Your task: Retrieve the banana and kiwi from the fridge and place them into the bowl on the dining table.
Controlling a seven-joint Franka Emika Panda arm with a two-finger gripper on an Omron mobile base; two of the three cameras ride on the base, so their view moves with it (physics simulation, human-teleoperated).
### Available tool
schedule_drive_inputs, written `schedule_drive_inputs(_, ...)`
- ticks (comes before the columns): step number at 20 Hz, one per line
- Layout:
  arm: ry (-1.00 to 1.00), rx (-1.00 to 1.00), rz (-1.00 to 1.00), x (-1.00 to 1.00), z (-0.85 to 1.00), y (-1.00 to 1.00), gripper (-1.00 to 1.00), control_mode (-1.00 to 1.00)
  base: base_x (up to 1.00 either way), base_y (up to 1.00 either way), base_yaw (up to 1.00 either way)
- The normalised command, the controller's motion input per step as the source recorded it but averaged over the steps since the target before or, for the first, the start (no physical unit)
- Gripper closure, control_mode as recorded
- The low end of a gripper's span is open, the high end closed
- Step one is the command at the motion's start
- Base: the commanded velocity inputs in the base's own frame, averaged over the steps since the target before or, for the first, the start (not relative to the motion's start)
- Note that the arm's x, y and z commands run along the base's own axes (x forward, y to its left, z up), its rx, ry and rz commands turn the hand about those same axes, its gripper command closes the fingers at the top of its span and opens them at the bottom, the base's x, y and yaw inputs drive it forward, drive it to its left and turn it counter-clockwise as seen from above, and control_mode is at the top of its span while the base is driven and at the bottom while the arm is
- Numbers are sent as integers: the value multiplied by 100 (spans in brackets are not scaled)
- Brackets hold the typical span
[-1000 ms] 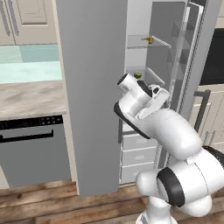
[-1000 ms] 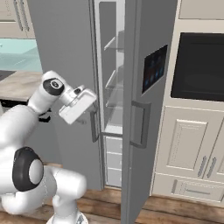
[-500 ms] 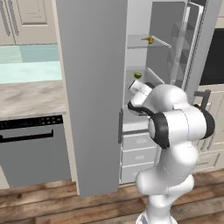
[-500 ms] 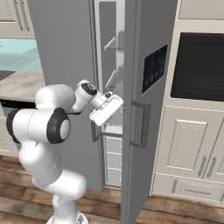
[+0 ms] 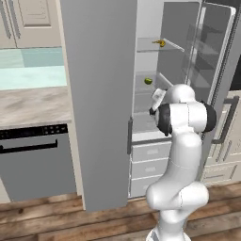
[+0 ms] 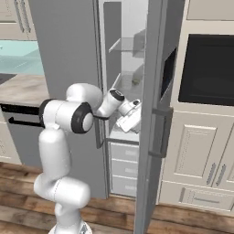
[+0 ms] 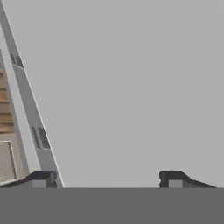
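Observation:
The fridge stands with only the right grey door swung open. On its upper glass shelf lies the small yellow banana. One shelf lower sits the round yellow-green kiwi. My gripper reaches in between the doors, just below and right of the kiwi and apart from it. From the right it shows as a white hand at the edge of the right door. In the hand view my gripper is open, its dark fingertips far apart, with nothing between them and a flat grey surface ahead. The bowl and dining table are out of view.
White drawers fill the fridge's lower part, below my hand. A dark-fronted dishwasher under a marble counter stands left of the fridge. A black wall oven and cream cabinets stand to its right.
The arm has unfolded and risen upright, and the hand has swung from in front of the left door into the gap between the doors, towards the shelves. The fruit has not moved.

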Motion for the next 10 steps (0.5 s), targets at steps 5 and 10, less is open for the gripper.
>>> schedule_drive_inputs(5,4,0,-13,-100,-46,-100,-100,-100,0,0,0)
schedule_drive_inputs(10,-29,-3,-3,-98,-1,8,-100,-100,0,0,0)
